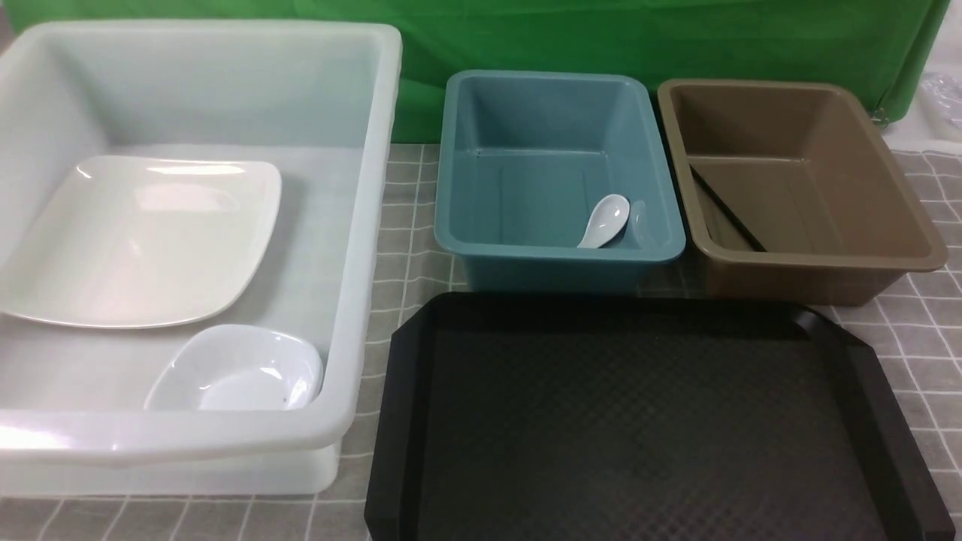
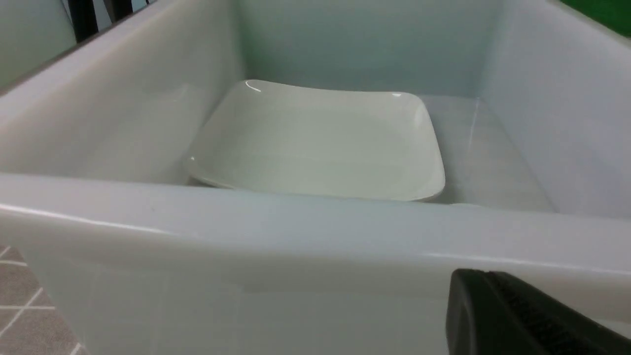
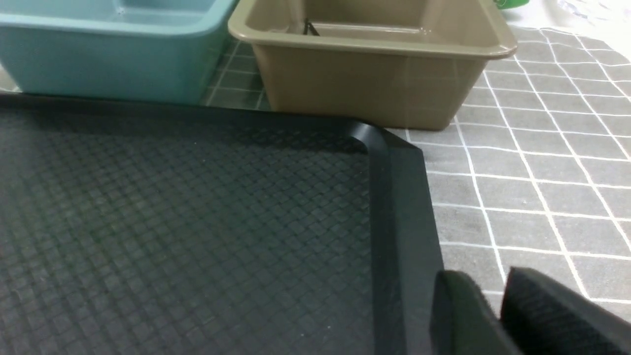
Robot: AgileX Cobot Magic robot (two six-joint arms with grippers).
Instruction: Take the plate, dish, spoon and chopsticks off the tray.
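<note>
Neither arm appeared in the front view, and each wrist view caught only the tip of its own hand at the picture's edge. The left hand [image 2: 522,315] showed as one dark block in front of the white bin's [image 1: 368,225] near wall, clenched and with nothing in it. The right hand [image 3: 498,315] showed two dark fingers [image 3: 458,315] with a narrow gap between them, above the tray's [image 1: 398,421] rim; nothing lay between them, but whether it was released I cannot tell, because so little of it was visible. The tray, black with a textured base, was cut off by the lower edge of the front view, and the part in view carried nothing. The white bin, to the left of the tray, was also cut at the left edge; inside it the plate [image 1: 143,240] lay with its left part leaning up against the bin's left wall, and a small white dish [image 1: 240,372] sat in the near right corner, partly hidden behind the bin's front rim. The teal bin [image 1: 560,263] behind the tray held the spoon [image 1: 605,220], bowl pointing away from the robot, near its front wall. In the brown bin [image 1: 924,248], on the right, the chopsticks [image 1: 725,213] lay along the left side of the floor as thin dark lines; their ends were hard to make out. All stood on a surface [image 1: 924,330] covered with grey checked cloth.
</note>
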